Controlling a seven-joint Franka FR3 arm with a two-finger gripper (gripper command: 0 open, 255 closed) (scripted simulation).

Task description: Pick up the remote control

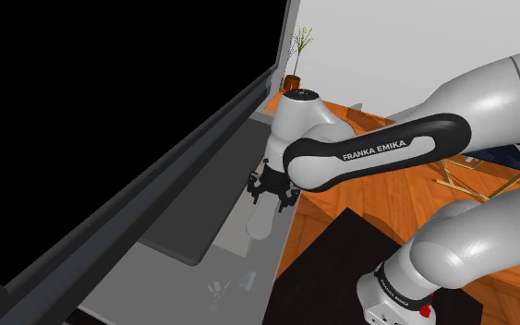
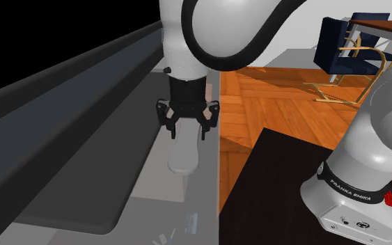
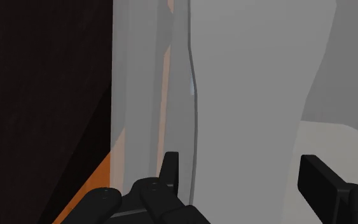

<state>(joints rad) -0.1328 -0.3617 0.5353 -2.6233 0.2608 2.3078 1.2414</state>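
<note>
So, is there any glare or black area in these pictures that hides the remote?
Shoulder view: a black area covers the upper left, yet the pale remote under the open pincer is evenly lit. Second exterior view: flat light, no glare. Wrist view: the remote looks plain grey.

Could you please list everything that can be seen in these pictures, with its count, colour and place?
remote control: one, white, lying on the light grey surface under the gripper
slab: one, dark grey, on the surface beside the remote control
small items: a few, pale, too small to identify, on the surface
potted plant: one, thin stems in a brown pot, at the far end
chairs: two, dark blue with a gold frame, on the wooden floor
stand: one, black, on the floor
arm: one, white with dark joints
gripper: one, black, open, fingers either side of the remote control
</note>
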